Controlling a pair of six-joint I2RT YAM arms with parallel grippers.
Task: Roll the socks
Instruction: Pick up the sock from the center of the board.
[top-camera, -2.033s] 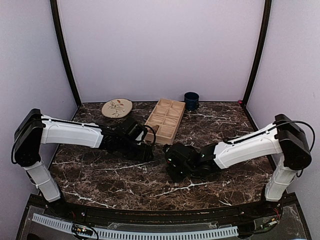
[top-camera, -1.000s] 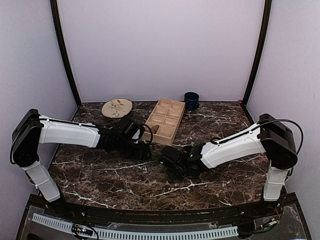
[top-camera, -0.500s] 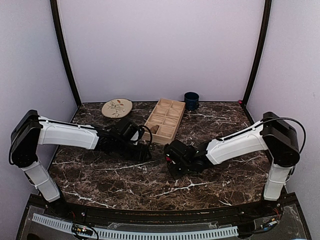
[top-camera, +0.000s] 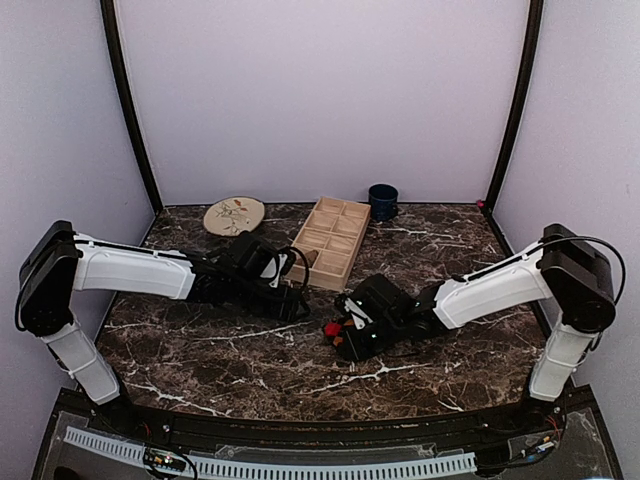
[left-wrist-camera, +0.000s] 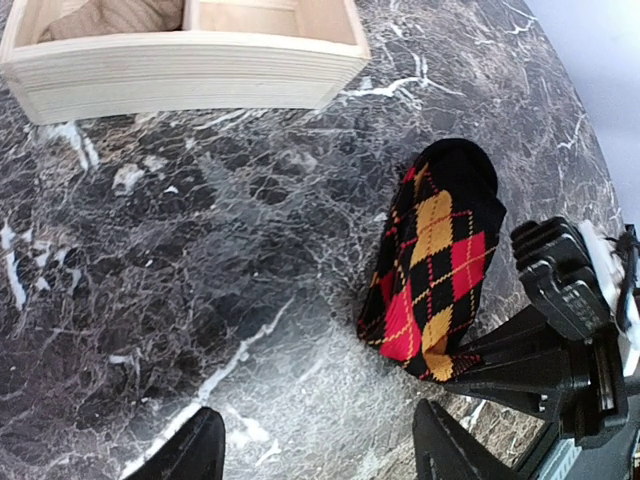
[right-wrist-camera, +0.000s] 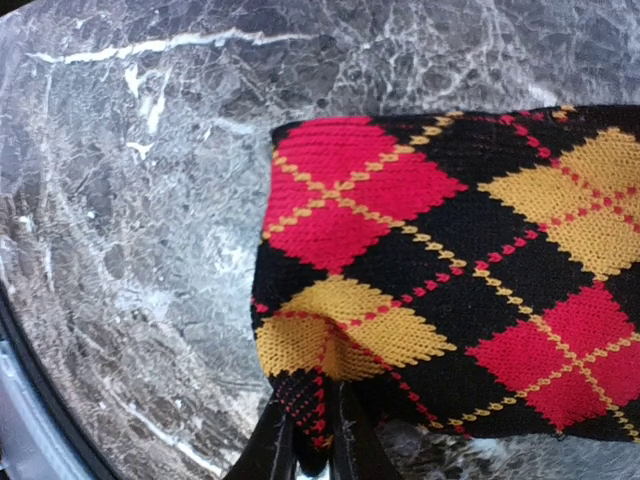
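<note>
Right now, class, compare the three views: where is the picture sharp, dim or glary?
Top view: even light, sock only a red speck. Left wrist view: sharp, pale sheen on the table. Right wrist view: knit crisp, right hand dark at the bottom edge.

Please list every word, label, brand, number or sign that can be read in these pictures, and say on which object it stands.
None: no readable text appears in any view.
The argyle sock shows only red, orange and black diamonds and thin lines.
The plate has a painted decoration, too small to make out.
The wooden tray and the mug carry no visible marks.
</note>
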